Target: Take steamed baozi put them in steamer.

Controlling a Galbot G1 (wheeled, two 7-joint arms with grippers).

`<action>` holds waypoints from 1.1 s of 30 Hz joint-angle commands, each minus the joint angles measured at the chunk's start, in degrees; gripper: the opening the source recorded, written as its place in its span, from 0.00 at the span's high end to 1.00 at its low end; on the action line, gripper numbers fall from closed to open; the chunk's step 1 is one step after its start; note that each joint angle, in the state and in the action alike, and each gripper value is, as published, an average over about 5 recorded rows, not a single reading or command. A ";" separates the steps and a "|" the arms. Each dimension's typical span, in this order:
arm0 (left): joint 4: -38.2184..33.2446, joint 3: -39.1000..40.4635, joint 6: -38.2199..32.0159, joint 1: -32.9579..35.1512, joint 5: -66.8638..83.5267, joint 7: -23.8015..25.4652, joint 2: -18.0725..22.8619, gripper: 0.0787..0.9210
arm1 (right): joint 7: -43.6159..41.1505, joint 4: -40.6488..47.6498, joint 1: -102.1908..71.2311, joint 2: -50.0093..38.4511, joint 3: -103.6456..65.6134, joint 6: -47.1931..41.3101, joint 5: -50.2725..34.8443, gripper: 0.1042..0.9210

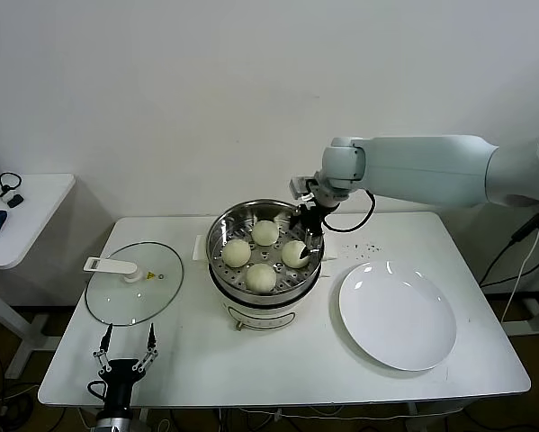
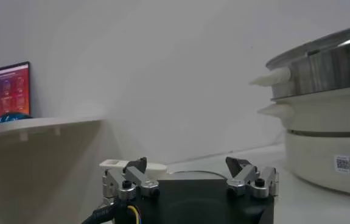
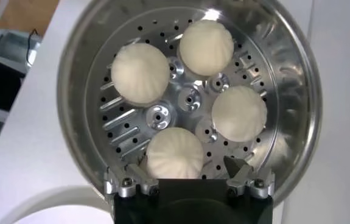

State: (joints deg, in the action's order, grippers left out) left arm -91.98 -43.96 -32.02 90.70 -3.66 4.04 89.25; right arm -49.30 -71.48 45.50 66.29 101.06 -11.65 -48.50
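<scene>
The steamer stands mid-table, a shiny steel pot on a white base. Several cream-white baozi lie on its perforated tray: one at the back, one at the left, one at the right, one at the front. My right gripper hangs over the steamer's right rim, open. In the right wrist view the gripper has a baozi lying between its spread fingers, resting on the tray. My left gripper is parked open at the table's front left edge.
An empty white plate lies right of the steamer. A glass lid with a white handle lies left of it, just beyond my left gripper. The steamer's side shows in the left wrist view. A small side table stands at far left.
</scene>
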 commanded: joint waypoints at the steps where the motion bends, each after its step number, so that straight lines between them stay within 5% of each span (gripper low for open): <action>1: -0.39 0.06 0.14 0.19 -0.08 0.08 -0.04 0.12 | -0.74 -7.50 9.59 -6.43 3.39 -0.47 -6.71 0.12; 11: -0.90 0.20 0.28 0.52 -0.21 0.11 -0.05 0.12 | 24.10 -23.68 3.82 -27.70 -9.01 -5.63 -7.64 0.12; 18: -1.43 0.43 0.55 0.55 -0.38 0.12 -0.13 0.12 | 44.65 -37.73 -28.58 -43.81 -42.46 -11.55 -5.27 0.12; 27: -1.86 0.58 0.55 1.02 -0.51 0.12 -0.29 0.12 | 56.96 -46.06 -65.42 -51.15 -70.37 -2.60 8.21 0.12; 33: -2.45 0.76 0.41 1.18 -0.62 0.18 -0.11 0.12 | 61.63 -47.92 -94.10 -44.72 -100.99 0.68 11.27 0.12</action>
State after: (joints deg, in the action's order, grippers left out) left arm -94.01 -43.29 -31.47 91.72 -4.12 4.19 89.02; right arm -4.08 -109.50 3.16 24.69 49.83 -16.15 -46.51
